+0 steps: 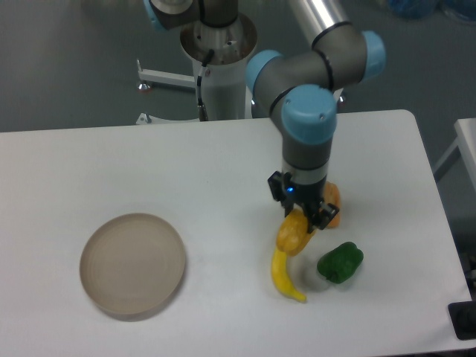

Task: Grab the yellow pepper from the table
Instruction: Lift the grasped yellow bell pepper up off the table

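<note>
The gripper held one yellow pepper (292,234) above the one table, where there lay one green pepper (341,262), plus one banana (284,277), one orange piece (332,202), and one plate (132,264).

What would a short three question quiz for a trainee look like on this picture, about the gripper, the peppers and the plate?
1. True or false: the gripper is over the plate.
2. What lies just right of the banana? A green pepper, B plate, C cup.
3. Fill in: the gripper is holding up the ______ pepper.

Key: 1 false, it is holding the yellow pepper, far right of the plate. 2 A, the green pepper. 3 yellow.
</note>
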Tool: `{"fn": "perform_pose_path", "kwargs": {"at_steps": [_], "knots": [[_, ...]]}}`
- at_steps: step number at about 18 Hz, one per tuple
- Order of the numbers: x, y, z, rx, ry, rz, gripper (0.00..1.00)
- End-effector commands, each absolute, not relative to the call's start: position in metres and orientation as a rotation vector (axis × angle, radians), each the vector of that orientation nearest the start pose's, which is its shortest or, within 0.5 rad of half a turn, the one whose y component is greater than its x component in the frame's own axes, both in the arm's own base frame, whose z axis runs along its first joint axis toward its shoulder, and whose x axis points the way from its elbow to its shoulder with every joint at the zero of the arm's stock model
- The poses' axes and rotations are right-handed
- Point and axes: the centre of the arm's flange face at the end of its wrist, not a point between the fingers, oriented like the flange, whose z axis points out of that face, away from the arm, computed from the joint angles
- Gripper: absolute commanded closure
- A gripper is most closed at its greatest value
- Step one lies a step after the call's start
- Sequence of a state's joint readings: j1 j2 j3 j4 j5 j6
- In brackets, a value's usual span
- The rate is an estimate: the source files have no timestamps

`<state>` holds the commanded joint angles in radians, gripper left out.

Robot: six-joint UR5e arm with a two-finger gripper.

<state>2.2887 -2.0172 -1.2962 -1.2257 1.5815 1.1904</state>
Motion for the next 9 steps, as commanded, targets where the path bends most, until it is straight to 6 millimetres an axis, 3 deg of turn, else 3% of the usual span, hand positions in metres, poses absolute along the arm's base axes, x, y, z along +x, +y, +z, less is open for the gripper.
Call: {"fn": "perform_pose_path", "kwargs": {"at_steps": [9], "knots": [[-0.3591, 0.5980, 0.4014, -2.959, 0.692, 0.230, 0.52]]}}
